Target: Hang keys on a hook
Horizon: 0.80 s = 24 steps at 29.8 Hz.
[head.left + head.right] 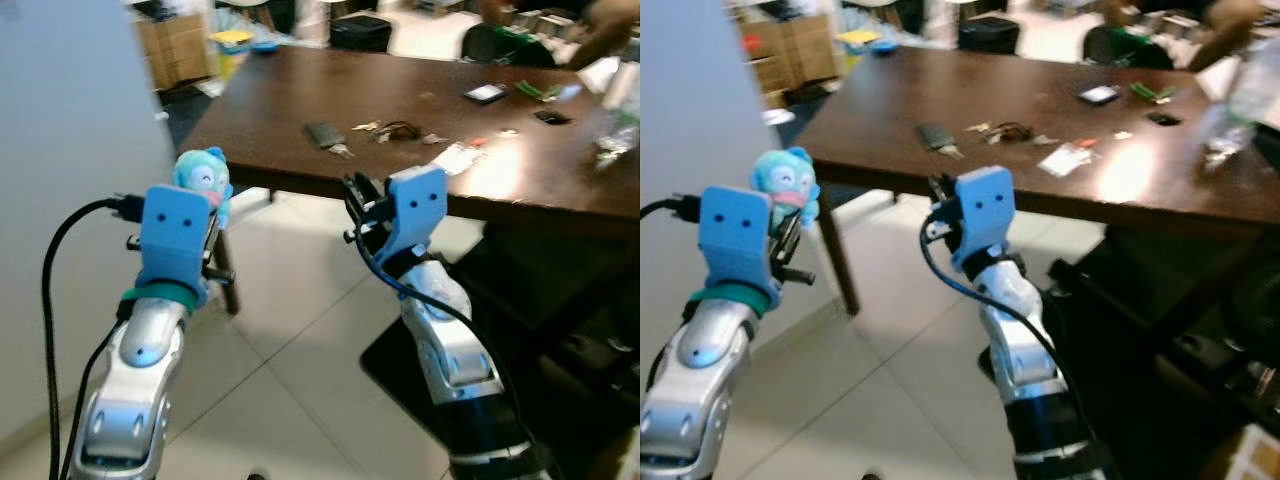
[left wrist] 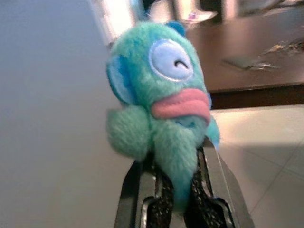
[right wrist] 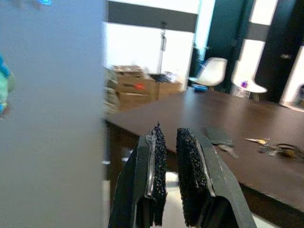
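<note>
A teal plush keychain toy (image 2: 161, 99) with a pink mouth is pinched by its lower part between the fingers of my left gripper (image 2: 178, 190), which is shut on it. In the head views the toy (image 1: 203, 177) sticks up above the raised left wrist, close to a grey wall (image 1: 70, 120). My right gripper (image 3: 171, 137) is raised beside it, just before the table's near edge, its pads nearly together with nothing between them. Loose keys (image 1: 380, 130) and a dark key fob (image 1: 322, 134) lie on the brown table (image 1: 290, 90).
The table also carries a black phone (image 1: 486, 93), cards and small items to the right. A person's arm (image 1: 600, 30) reaches in at the far right. Cardboard boxes (image 1: 175, 45) stand behind. White tiled floor (image 1: 280, 330) lies below my arms.
</note>
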Motion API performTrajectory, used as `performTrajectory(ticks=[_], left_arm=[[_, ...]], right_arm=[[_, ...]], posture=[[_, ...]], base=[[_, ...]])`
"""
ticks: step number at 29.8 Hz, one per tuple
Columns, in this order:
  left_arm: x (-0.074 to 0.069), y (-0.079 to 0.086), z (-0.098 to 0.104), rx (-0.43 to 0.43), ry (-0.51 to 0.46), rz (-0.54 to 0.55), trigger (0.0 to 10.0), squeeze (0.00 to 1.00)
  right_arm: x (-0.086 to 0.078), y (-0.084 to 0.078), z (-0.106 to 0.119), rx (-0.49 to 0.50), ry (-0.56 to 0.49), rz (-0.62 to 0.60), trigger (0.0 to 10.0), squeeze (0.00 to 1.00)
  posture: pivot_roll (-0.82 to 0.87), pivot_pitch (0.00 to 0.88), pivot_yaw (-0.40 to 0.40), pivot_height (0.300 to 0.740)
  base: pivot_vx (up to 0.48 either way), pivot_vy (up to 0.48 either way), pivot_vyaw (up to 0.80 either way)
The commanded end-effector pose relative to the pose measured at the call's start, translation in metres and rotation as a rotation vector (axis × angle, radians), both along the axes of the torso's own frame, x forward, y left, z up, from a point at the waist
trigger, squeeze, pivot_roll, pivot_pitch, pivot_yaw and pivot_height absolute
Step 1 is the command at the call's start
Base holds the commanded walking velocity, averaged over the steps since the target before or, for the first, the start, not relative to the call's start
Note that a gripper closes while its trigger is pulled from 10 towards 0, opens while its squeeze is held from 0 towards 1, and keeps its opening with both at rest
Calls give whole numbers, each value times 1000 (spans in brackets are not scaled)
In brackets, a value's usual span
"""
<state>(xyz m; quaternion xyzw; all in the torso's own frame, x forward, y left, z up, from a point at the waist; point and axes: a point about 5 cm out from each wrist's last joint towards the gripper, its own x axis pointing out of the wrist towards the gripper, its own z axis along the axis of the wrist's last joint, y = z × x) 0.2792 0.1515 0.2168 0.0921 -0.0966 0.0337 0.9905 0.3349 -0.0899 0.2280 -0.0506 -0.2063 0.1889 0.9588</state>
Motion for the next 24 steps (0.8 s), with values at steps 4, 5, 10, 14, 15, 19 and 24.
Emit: performTrajectory(ticks=[4, 5, 10, 14, 15, 19, 24], left_arm=[[1, -5, -2, -2, 7, -21, 10000, 0], [1, -6, -2, -5, 9, -22, 10000, 0], [4, -9, 2, -38, 17, -42, 10000, 0], [5, -15, 11, -58, 2, -87, 10000, 0], [6, -18, 15, -56, -18, -106, 10000, 0], [7, -22, 24, -28, -57, -134, 10000, 0], [8, -24, 28, -10, -82, -141, 10000, 0]], right_arm=[[0, -7, -3, -11, 3, -13, 10000, 0], [0, -6, -2, -13, 1, -9, 10000, 0], [-1, -3, 5, -16, -30, 5, 10000, 0], [-1, 1, 18, -12, -76, 19, 10000, 0], [-1, 2, 23, -9, -92, 26, 10000, 0], [-2, 5, 34, 4, -124, 38, 10000, 0], [-2, 6, 39, 15, -141, 45, 10000, 0]], posture=[[-32, 34, 73, 740], [-32, 34, 73, 740], [-31, 37, 75, 740], [-31, 37, 75, 740], [-31, 37, 75, 740], [-26, 39, 75, 740], [-26, 39, 75, 740]], base=[[-98, 0, 325], [0, 0, 800], [0, 0, 800], [0, 0, 800], [0, 0, 800], [0, 0, 795], [0, 0, 794]])
